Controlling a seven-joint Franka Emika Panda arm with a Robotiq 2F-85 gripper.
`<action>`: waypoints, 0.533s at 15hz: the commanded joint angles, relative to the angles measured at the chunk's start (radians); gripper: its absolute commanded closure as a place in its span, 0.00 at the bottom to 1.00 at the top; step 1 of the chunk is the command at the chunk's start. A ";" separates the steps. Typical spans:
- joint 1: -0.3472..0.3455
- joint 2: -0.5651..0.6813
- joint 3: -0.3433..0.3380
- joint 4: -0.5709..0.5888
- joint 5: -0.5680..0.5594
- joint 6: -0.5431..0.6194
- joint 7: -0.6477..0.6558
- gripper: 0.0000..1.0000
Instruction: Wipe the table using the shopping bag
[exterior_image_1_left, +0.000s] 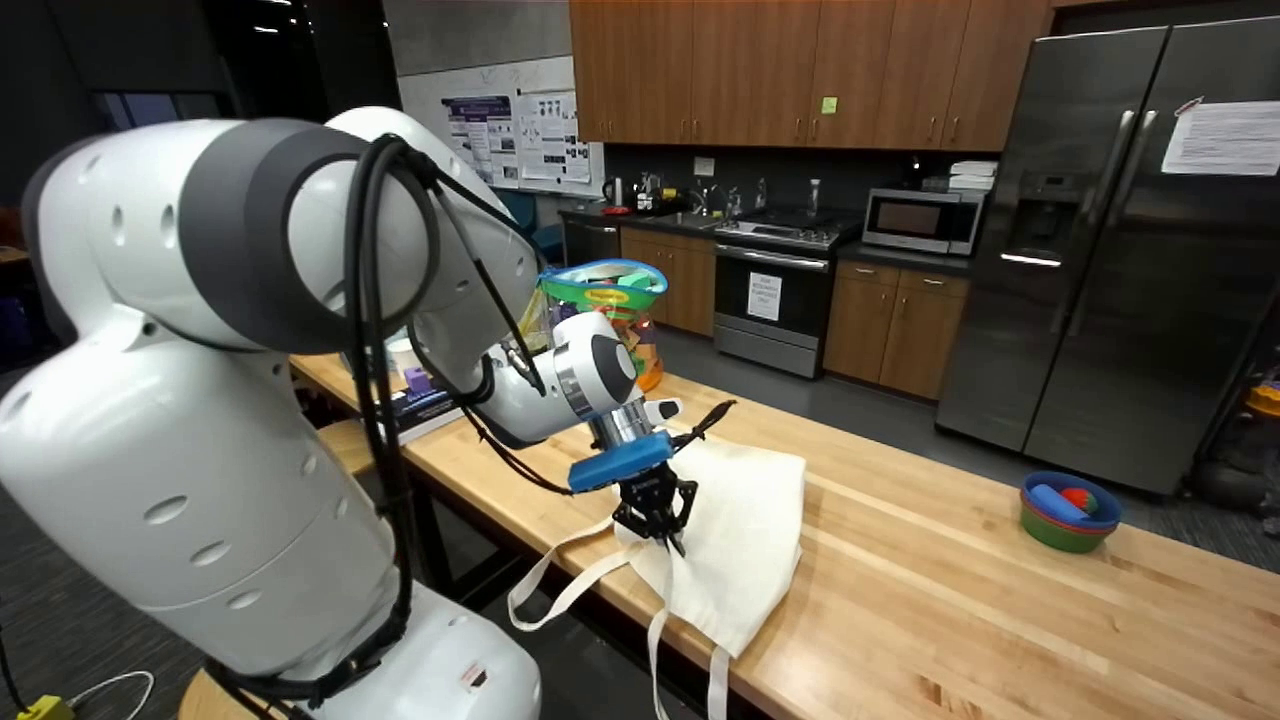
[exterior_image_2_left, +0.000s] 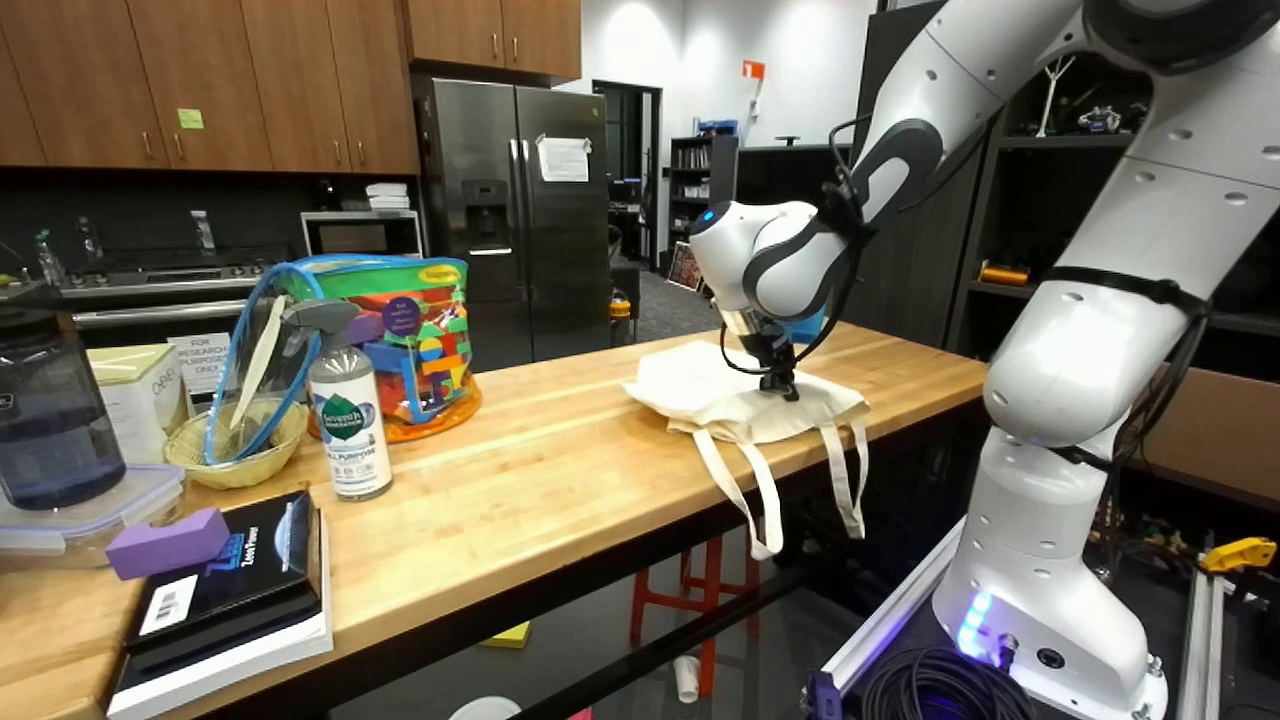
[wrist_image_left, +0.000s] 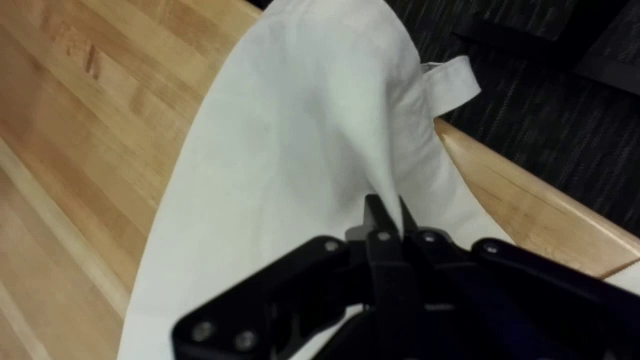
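The cream-white cloth shopping bag (exterior_image_1_left: 750, 510) lies limp and wrinkled on the light wooden table (exterior_image_1_left: 930, 590), close to the edge on the robot's side. It also shows in an exterior view (exterior_image_2_left: 680, 382), with its loop handles hanging over that edge. My gripper (exterior_image_1_left: 672, 540) points down at the bag, near its handle end. In the wrist view, the gripper (wrist_image_left: 391, 212) is shut on a pinched fold of the bag (wrist_image_left: 235, 175), and the fold rises between the two fingertips. The rest of the bag spreads over the table (wrist_image_left: 100, 115). The tabletop under the bag is hidden.
Stacked coloured bowls (exterior_image_1_left: 1066, 540) holding small items stand on the table. Elsewhere on it are a clear bag of toy blocks (exterior_image_2_left: 430, 350), a spray bottle (exterior_image_2_left: 350, 430), a wicker basket (exterior_image_2_left: 240, 465), and books (exterior_image_2_left: 235, 590) with a purple block (exterior_image_2_left: 170, 543) on top.
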 joint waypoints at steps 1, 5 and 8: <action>-0.041 -0.095 -0.042 -0.050 -0.003 -0.032 -0.034 1.00; -0.095 -0.159 -0.088 -0.098 -0.023 -0.045 -0.047 1.00; -0.142 -0.192 -0.125 -0.122 -0.055 -0.042 -0.059 1.00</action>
